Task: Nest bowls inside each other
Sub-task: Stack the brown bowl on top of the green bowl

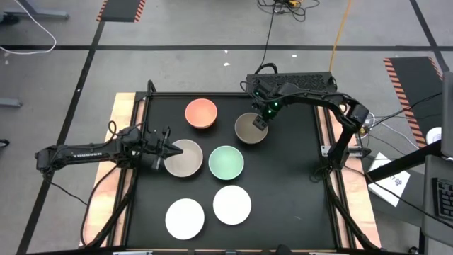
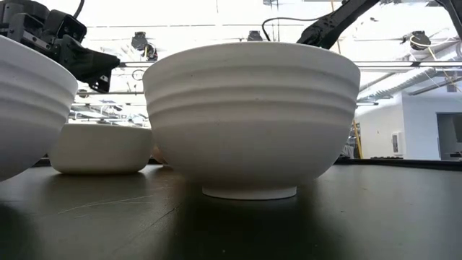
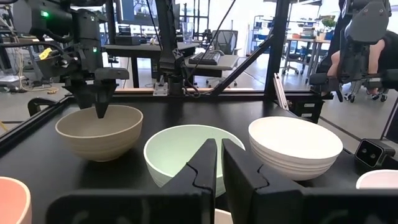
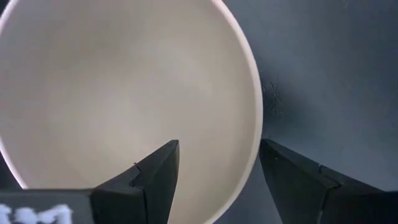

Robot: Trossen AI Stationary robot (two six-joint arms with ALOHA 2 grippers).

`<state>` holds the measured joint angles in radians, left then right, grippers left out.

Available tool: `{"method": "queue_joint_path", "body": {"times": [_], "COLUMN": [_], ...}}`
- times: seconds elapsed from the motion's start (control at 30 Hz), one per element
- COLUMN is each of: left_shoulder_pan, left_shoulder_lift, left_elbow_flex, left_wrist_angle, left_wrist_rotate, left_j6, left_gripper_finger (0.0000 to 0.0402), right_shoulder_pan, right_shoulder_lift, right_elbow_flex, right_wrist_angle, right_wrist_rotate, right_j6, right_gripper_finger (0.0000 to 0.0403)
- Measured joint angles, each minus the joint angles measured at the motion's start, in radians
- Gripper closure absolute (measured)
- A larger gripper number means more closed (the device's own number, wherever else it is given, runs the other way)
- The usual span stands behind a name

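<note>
Six bowls stand on their bases on the black table. In the high view they are salmon-orange (image 1: 201, 113), olive-grey (image 1: 250, 128), beige-grey (image 1: 185, 159), mint green (image 1: 226, 162) and two white (image 1: 232, 204) (image 1: 185, 218). My right gripper (image 1: 260, 122) (image 4: 219, 144) is open and points down. One finger is inside and one outside the olive-grey bowl's (image 4: 124, 93) far-right rim, with a gap on each side. My left gripper (image 1: 161, 151) (image 3: 219, 163) hangs over the beige-grey bowl's left rim with its fingers almost together. The low view shows it (image 2: 86, 61) above that bowl (image 2: 101, 148).
The raised table edge (image 1: 322, 142) frames the black mat, with bare mat to the right of the bowls (image 1: 290, 191). A small camera (image 3: 373, 152) sits at the table's near edge. Desks, chairs and a seated person (image 3: 348, 59) lie beyond the table.
</note>
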<state>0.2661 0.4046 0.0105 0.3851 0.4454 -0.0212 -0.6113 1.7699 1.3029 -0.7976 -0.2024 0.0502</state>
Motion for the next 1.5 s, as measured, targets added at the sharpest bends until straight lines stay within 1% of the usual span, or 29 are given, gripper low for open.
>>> {"method": "queue_joint_path", "body": {"times": [0.3, 0.4, 0.5, 0.77, 1.1, 1.27, 1.5], "left_shoulder_pan": [0.0, 0.0, 0.0, 0.0, 0.0, 0.0, 0.0], "left_shoulder_lift": [0.0, 0.0, 0.0, 0.0, 0.0, 0.0, 0.0], "left_elbow_flex": [0.0, 0.0, 0.0, 0.0, 0.0, 0.0, 0.0], "left_wrist_angle": [-0.001, -0.001, -0.008, -0.015, -0.015, -0.015, -0.015], "left_wrist_rotate": [0.0, 0.0, 0.0, 0.001, 0.001, 0.001, 0.001], "left_j6": [-0.003, -0.003, -0.003, -0.003, -0.002, 0.002, 0.005], "left_gripper_finger": [0.0378, 0.0378, 0.0378, 0.0378, 0.0378, 0.0378, 0.0378], "right_shoulder_pan": [0.0, 0.0, 0.0, 0.0, -0.001, -0.01, -0.014], "right_shoulder_lift": [0.0, 0.0, 0.0, 0.0, 0.0, 0.0, 0.0], "right_elbow_flex": [0.0, 0.0, 0.0, 0.0, 0.0, 0.0, 0.0], "right_wrist_angle": [0.004, 0.004, 0.004, 0.004, 0.011, 0.019, 0.021], "right_wrist_rotate": [0.0, 0.0, 0.0, -0.004, -0.004, -0.005, -0.004], "right_j6": [-0.021, -0.026, -0.03, -0.035, -0.044, -0.041, -0.053], "right_gripper_finger": [0.0188, 0.0196, 0.0214, 0.0286, 0.0352, 0.0393, 0.0398]}}
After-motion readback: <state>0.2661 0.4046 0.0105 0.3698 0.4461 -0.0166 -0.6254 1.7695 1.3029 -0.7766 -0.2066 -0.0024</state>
